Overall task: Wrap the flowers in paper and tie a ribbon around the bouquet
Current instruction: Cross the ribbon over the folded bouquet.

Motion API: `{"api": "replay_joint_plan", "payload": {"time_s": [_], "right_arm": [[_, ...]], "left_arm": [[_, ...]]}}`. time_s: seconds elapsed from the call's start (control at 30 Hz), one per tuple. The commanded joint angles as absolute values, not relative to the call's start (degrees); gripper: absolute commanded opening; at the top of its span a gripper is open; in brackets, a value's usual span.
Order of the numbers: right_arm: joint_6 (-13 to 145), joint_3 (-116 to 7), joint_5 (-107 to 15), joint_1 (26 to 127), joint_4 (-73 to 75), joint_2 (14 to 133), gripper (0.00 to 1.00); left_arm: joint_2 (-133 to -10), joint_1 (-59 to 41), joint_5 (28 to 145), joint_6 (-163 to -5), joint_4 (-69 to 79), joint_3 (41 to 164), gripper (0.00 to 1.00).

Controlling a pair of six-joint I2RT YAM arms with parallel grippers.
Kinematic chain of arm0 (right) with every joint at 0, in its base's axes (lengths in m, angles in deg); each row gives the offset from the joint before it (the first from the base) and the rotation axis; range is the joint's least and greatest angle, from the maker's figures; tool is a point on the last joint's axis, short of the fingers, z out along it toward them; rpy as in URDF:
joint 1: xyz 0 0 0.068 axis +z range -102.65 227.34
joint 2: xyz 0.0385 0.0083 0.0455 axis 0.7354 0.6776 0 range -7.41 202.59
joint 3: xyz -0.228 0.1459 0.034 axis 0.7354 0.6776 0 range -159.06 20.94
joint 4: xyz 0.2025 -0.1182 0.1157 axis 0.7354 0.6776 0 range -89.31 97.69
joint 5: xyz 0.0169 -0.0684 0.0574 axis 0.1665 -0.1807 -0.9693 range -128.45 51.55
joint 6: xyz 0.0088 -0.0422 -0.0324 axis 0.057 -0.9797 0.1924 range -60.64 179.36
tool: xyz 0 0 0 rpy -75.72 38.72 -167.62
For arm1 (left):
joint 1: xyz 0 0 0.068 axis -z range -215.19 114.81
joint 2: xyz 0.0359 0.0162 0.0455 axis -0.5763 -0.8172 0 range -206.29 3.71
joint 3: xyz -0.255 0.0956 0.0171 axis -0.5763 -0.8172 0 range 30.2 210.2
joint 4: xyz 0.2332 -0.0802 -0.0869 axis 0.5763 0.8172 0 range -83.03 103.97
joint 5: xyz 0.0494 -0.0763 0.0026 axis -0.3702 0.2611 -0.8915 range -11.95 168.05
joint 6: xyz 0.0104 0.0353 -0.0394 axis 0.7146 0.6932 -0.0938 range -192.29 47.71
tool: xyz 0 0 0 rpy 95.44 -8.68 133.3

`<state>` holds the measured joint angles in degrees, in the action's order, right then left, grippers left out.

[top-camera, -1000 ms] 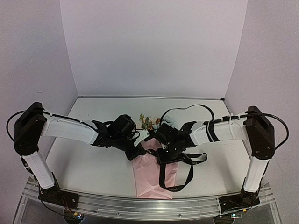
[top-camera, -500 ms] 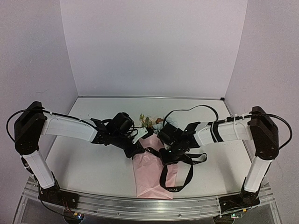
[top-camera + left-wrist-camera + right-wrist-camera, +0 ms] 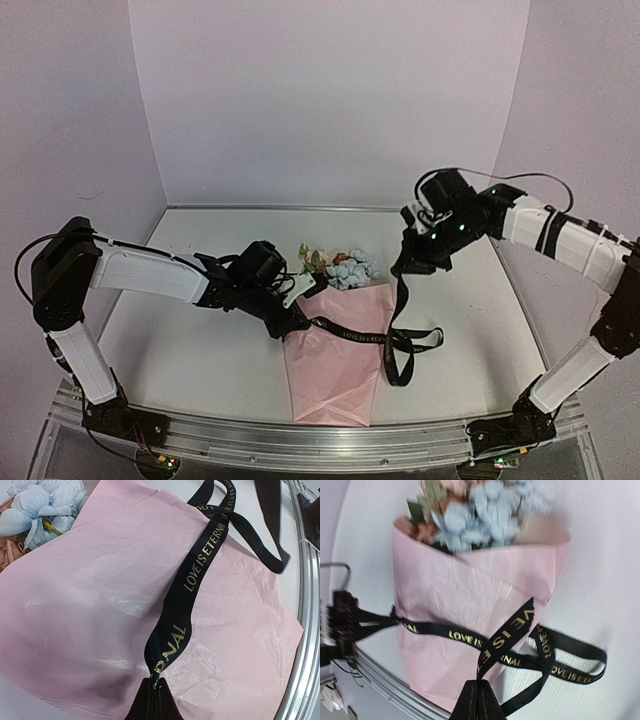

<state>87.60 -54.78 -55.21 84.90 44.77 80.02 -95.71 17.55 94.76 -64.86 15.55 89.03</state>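
On the left we see the left arm (image 3: 150, 275) reaching low across the table (image 3: 200, 350), and the left gripper (image 3: 298, 322) sits at the left edge of the bouquet (image 3: 337, 340), its fingers pressed together and clamped on one end of the ribbon (image 3: 200, 565). From that grip the black band, printed with gold lettering that reads LOVE IS ETERNAL, runs rightward across the front of the paper (image 3: 335, 385). The paper is a pink cone lying flat on the table, its narrow end toward the near edge and its open mouth toward the back wall. At that mouth we find the flowers (image 3: 348, 270), with pale blue heads in the middle and peach and rust ones to their left, all poking out past the paper's rim. Further right, on the bouquet's right side, the ribbon crosses over itself. A loop and a loose tail lie on the table just beside the paper. From the crossing one strand climbs steeply up to the right gripper (image 3: 408, 262), which hangs well above the table near the back right. Its wrist view shows us the fingertips closed tight on that strand, with the bouquet well below them.
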Motion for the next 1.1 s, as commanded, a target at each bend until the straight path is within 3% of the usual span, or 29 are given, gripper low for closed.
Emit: {"api": "replay_joint_plan", "payload": {"time_s": [0.0,0.07,0.37,0.5,1.07], "right_arm": [[82.69,-67.30,-62.97,81.54,50.32,81.48,0.00],[85.47,-68.01,-67.51,82.11,48.36,82.88,0.00],[98.27,-45.68,-80.20,91.31,13.19,86.17,0.00],[104.51,-42.90,-83.35,93.34,2.75,90.67,0.00],[105.47,-41.58,-85.74,97.50,0.50,95.56,0.00]], "left_arm": [[-95.96,17.01,96.61,-65.45,14.78,91.94,0.00],[-96.34,16.75,97.48,-65.68,15.12,92.50,0.00],[-97.84,14.90,104.76,-66.96,18.05,95.11,0.00],[-98.72,14.10,106.56,-66.91,19.71,96.35,0.00],[-99.68,13.21,106.34,-67.31,21.18,97.86,0.00]]}}
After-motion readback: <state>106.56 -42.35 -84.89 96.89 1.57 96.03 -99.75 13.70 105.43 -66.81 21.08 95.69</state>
